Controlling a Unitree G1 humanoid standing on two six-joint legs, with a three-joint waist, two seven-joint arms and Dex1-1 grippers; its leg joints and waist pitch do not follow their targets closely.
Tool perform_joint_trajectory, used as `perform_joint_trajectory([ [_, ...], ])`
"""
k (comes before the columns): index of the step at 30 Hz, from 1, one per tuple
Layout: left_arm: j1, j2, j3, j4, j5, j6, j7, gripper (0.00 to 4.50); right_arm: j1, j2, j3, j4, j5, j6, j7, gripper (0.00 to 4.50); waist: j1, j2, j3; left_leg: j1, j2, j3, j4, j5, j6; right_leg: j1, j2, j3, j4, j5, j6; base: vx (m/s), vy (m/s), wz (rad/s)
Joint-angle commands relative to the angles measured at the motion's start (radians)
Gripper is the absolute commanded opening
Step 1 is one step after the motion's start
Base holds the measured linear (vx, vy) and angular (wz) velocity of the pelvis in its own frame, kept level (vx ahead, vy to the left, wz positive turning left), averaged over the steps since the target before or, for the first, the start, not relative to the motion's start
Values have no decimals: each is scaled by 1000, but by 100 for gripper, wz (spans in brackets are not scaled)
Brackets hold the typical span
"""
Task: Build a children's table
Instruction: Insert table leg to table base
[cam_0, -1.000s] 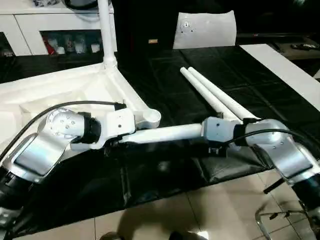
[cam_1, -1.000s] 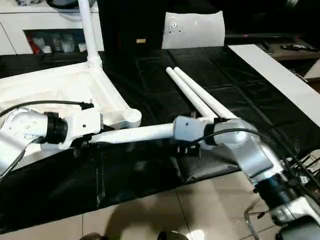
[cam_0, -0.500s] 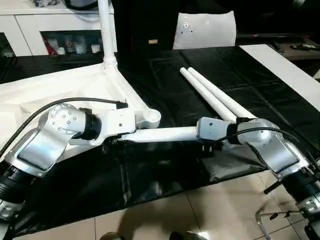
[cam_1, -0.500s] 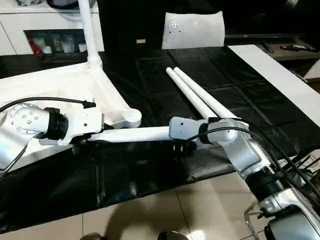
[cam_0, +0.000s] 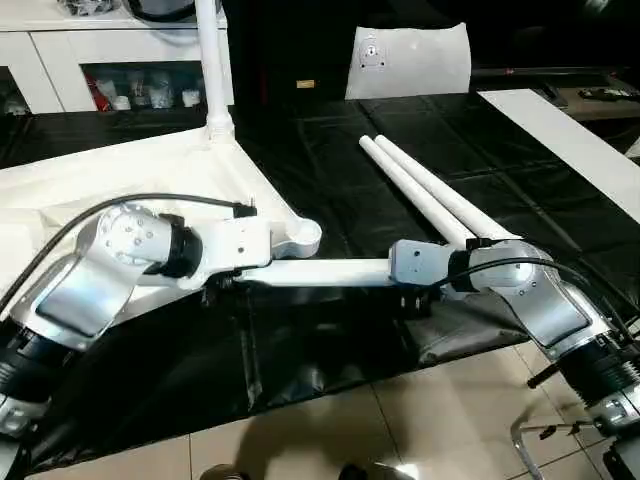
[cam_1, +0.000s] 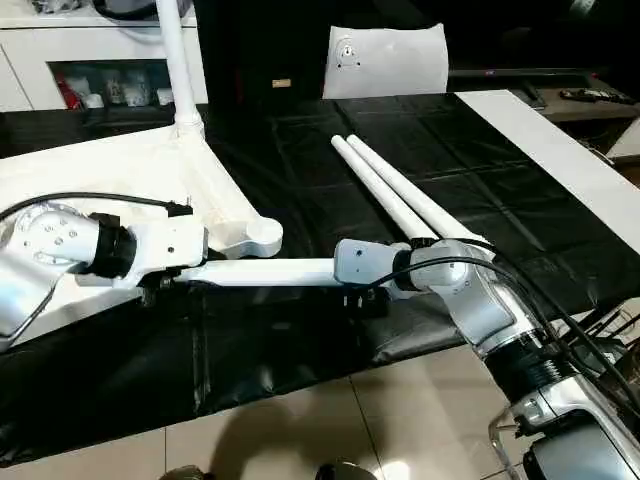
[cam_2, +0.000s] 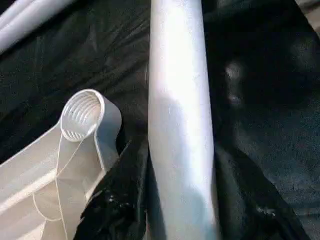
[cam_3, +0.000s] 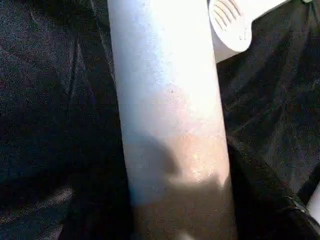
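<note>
The upturned tabletop (cam_0: 120, 175) is lying on the black-covered desk (cam_0: 330, 350), one leg already standing in a far corner. Both tools, left (cam_0: 228, 285) and right (cam_0: 410, 298), are grasping another leg (cam_0: 320, 271) level between them, just beside the open near socket (cam_2: 80, 116), probably to line it up.

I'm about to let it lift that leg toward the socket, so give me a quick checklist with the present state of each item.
1. Leg spans between left gripper and right gripper: ok.
2. Grip closed on the leg, both ends: ok.
3. Near corner socket empty, threads showing: ok.
4. Leg lined up with the socket: not ok, it lies level beside it.
5. One leg already upright in the far corner: ok.
6. Two spare legs lying side by side on the black sheet: ok.
</note>
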Motion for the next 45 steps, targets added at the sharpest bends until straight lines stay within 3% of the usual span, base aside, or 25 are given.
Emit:
perform_joint_trajectory([
  [1, -32, -19, 25, -28, -33, -44, -5, 162, 7, 12, -9, 20, 4, 9, 1, 199, 3, 3, -77, 0, 26, -6, -69, -237, 12, 53, -59, 63, -67, -469, -101, 0, 0, 0],
  [6, -53, -43, 53, 10, -12, -76, 39, 162, 9, 21, -21, 24, 14, 7, 1, 199, 3, 4, -79, 0, 25, -5, -68, -239, 13, 53, -58, 62, -69, -466, -102, 0, 0, 0],
  [8, -62, -60, 73, 23, -46, -76, 30, 162, 9, 21, -22, 25, 15, 6, 1, 199, 5, 5, -80, 1, 25, -5, -68, -237, 11, 55, -58, 63, -66, -452, -105, 0, 0, 0],
  [11, -71, -67, 97, 35, -78, -98, 15, 231, 10, 21, -24, 27, 15, 6, 0, 199, 6, 6, -81, 1, 24, -5, -68, -238, 12, 55, -57, 63, -64, -445, -108, 0, 0, 0],
  [15, -80, -76, 146, 43, -139, -80, -2, 254, 12, 19, -31, 24, 17, 10, 1, 191, 10, 5, -82, -1, 24, -4, -65, -230, 14, 55, -57, 63, -61, -416, -135, 0, 0, 0],
  [17, -84, -81, 181, 51, -173, -67, -5, 266, 17, 20, -39, 21, 23, 17, 0, 189, 8, 3, -78, -2, 23, -4, -66, -251, 12, 55, -55, 62, -61, -443, -124, 0, 0, 0],
  [18, -85, -90, 214, 62, -200, -68, -7, 272, 21, 22, -47, 20, 27, 21, -1, 188, 9, 2, -77, 1, 19, -2, -63, -265, 9, 53, -56, 61, -70, -510, -93, 0, 0, 0],
  [20, -88, -102, 253, 76, -227, -58, 5, 276, 27, 26, -56, 20, 36, 29, -3, 188, 8, 3, -76, 3, 18, -2, -62, -266, 7, 50, -56, 59, -75, -545, -75, 0, 0, 0],
  [22, -90, -105, 265, 79, -237, -53, 10, 297, 30, 27, -59, 18, 39, 33, -3, 188, 6, 5, -75, 4, 19, -4, -63, -282, 5, 47, -54, 58, -76, -554, -68, 0, 0, 0],
  [24, -103, -134, 322, 106, -266, -54, 65, 312, 40, 32, -72, 11, 55, 50, -10, 188, 4, 5, -75, 5, 17, -4, -61, -288, 7, 47, -53, 57, -76, -544, -70, 0, 0, 0],
  [26, -128, -177, 393, 149, -294, -39, 165, 313, 58, 46, -100, 0, 82, 88, -23, 188, 5, 3, -76, 4, 15, -2, -58, -283, 12, 46, -50, 55, -78, -539, -68, 0, 0, 0],
  [27, -149, -198, 436, 185, -285, -39, 254, 313, 69, 68, -139, -10, 107, 150, -60, 188, 7, 4, -77, 7, 15, -3, -58, -284, 12, 45, -51, 54, -78, -540, -68, 0, 0, 0],
  [28, -168, -217, 479, 216, -281, -19, 335, 313, 77, 88, -174, -19, 132, 203, -92, 188, 5, 2, -76, 2, 13, -3, -58, -281, 14, 47, -44, 53, -75, -531, -63, 0, 0, 0],
  [29, -168, -217, 479, 216, -281, -19, 335, 313, 77, 88, -174, -19, 132, 203, -92, 188, 5, 1, -78, 3, 12, -4, -57, -277, 13, 47, -44, 51, -76, -529, -62, 0, 0, 0],
  [30, -182, -235, 527, 240, -286, -6, 408, 313, 86, 108, -208, -36, 158, 247, -120, 188, 5, 3, -78, 2, 12, -5, -58, -267, 12, 48, -45, 50, -78, -525, -53, 0, 0, 0],
  [31, -184, -246, 558, 243, -291, 6, 457, 313, 94, 124, -230, -56, 179, 278, -137, 188, 6, 11, -76, 5, 13, -6, -58, -270, 11, 46, -46, 50, -77, -521, -55, 0, 0, 0],
  [36, -167, -295, 647, 240, -274, 74, 656, 313, 137, 194, -320, -136, 247, 398, -228, 188, 5, 5, -78, 2, 14, -4, -61, -242, 19, 47, -46, 52, -72, -475, -67, 0, 0, 0],
  [41, -84, -349, 667, 160, -245, 123, 758, 313, 178, 294, -408, -239, 326, 486, -331, 188, 2, 18, -77, 4, 19, -7, -67, -247, 13, 45, -48, 53, -75, -463, -65, 0, 0, 0],
  [43, 17, -421, 680, 49, -253, 191, 834, 313, 205, 406, -503, -343, 420, 616, -445, 188, -2, 18, -76, 3, 24, -8, -70, -245, 12, 45, -50, 57, -71, -437, -84, 0, 0, 0],
  [45, 107, -463, 663, -40, -233, 215, 882, 313, 236, 450, -527, -420, 458, 652, -485, 188, 0, 16, -77, 2, 23, -9, -71, -251, 12, 44, -48, 54, -74, -447, -69, 0, 0, 0],
])
